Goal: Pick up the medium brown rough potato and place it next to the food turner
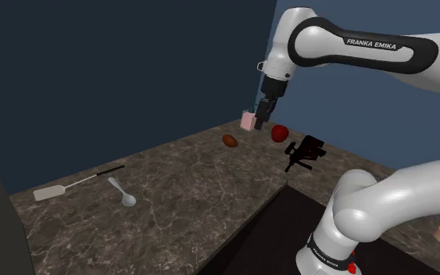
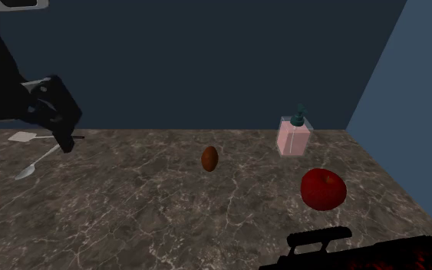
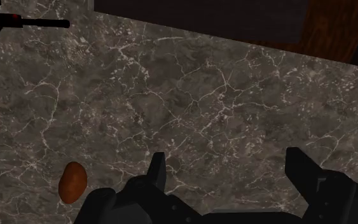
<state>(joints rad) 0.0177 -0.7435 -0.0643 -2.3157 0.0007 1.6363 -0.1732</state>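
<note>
Food turner (image 1: 55, 191): I see it at the shoulder view's far left, lying flat on the dark marbled counter (image 1: 187, 207). The pale blade is toward the counter's edge and the thin dark handle points right, roughly along the back wall.
Spoon (image 1: 124, 194): it lies just beside the turner, on the turner's right in that view, and the two do not touch.
Potato (image 1: 230, 141): this small brown oval rests on the counter near the back wall, well apart from the turner and spoon. In the wrist view I see the potato (image 3: 72, 182) off to the side of the fingers, outside the gap between them.
Soap bottle (image 1: 247, 120): it is pink, stands upright at the back, and is near the potato.
Gripper (image 1: 262, 125): it hangs above the counter, pointing down, between the bottle and the apple as I see it. From the wrist view the two fingers (image 3: 157, 168) stand wide apart, with bare counter between them and nothing in their grasp.
Apple (image 1: 280, 133): it is red and sits on the counter to the potato's right.
Black object (image 1: 304, 151): it lies near the counter's right edge. I cannot tell what it is.
</note>
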